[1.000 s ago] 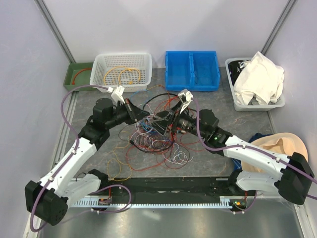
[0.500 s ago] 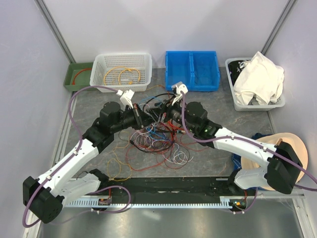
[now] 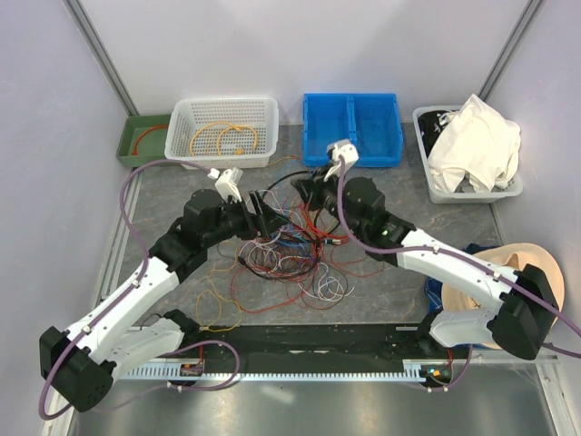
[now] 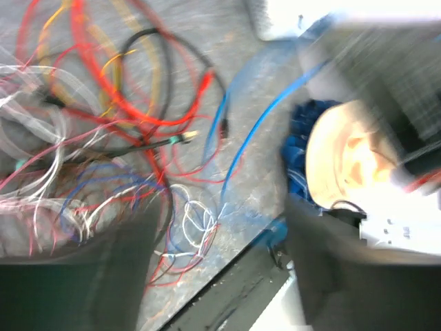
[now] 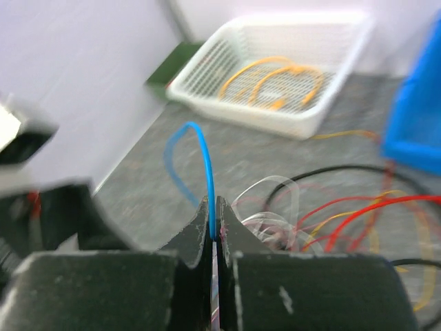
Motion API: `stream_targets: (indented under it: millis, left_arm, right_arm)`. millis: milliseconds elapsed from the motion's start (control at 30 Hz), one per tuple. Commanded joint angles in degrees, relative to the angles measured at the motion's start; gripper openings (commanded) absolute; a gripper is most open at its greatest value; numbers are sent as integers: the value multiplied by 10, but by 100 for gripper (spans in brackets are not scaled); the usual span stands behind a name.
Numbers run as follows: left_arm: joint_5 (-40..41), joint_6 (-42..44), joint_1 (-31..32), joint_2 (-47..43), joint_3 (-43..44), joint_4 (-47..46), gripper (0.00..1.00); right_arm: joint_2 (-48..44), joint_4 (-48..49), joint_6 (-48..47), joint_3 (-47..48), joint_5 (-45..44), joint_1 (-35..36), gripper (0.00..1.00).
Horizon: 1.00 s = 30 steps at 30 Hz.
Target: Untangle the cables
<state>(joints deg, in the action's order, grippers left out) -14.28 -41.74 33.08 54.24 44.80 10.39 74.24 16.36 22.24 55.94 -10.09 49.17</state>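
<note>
**Pose check: one pinch, one spread**

Your right arm (image 3: 436, 259) reaches over the pile's far side, right fingers (image 5: 196, 238) pressed together on a blue wire (image 5: 205, 158) that loops upward. Left arm (image 3: 145, 272) angles in from the left, left fingers (image 4: 83, 276) spread above the cables (image 3: 290, 250) jumbled mid-surface (image 3: 390, 291).

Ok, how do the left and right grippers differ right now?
The left gripper is open, nothing between its fingers; the right gripper is shut on a blue wire. The left gripper looks down onto the cables; the right gripper points more level, toward the white basket. Both are over the same tangle.
</note>
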Motion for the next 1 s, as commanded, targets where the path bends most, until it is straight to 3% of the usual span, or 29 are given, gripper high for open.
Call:
stream_targets:
  millis: [0,200,367,633,967]
  left_arm:
    - [90,28,0,-27,32,88,99]
    - [202,38,-1,-109,8,110,99]
    - [217,55,-2,-158,2,116,100]
    - [222,75,-3,-153,5,134,100]
    - [222,92,-4,-111,7,139,99]
  right_arm:
    - [-13,-47,10,77,-43,-78,0]
    - [65,-99,44,195,-30,-191,0]
    - [182,-136,42,333,-32,-253,0]
    - [342,-200,11,536,-51,-304,0]
    - [468,-237,18,685,-41,-354,0]
